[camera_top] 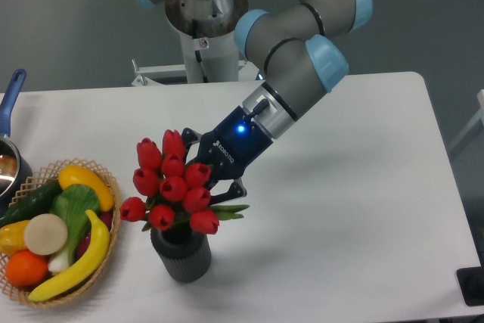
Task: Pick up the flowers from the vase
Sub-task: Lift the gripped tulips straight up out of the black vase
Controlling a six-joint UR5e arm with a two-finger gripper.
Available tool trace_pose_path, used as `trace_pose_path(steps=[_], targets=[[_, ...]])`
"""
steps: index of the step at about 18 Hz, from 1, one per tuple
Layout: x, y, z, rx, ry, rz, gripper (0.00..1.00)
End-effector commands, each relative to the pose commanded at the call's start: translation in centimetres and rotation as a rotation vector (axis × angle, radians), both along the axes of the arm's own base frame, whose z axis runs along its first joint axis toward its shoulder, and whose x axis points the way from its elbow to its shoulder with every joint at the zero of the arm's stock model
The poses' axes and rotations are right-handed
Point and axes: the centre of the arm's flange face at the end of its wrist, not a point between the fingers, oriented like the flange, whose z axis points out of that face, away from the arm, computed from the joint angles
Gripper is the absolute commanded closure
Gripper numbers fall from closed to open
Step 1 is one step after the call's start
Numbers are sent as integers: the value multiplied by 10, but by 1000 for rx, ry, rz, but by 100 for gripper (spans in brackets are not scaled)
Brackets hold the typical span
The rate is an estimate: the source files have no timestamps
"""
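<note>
The flowers (170,184), a bunch of red tulip buds with green leaves, hang just above the vase (181,256), a dark grey ribbed pot near the table's front edge. Their stems are hidden behind the buds, so I cannot tell whether they still reach into the vase's mouth. My gripper (212,179) comes in from the upper right and is shut on the flowers just behind the buds, its black fingers partly hidden by the leaves.
A woven basket (103,174) of fruit and vegetables stands at the front left. A pot with a blue handle (10,100) sits at the left edge. The robot's base (204,28) rises behind the table.
</note>
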Motion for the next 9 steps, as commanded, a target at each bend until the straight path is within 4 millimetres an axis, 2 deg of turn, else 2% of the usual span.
trace_pose_path(steps=[3, 9], targets=[[-2, -1, 13, 30, 0, -2, 63], [-15, 2, 53, 39, -36, 41, 63]])
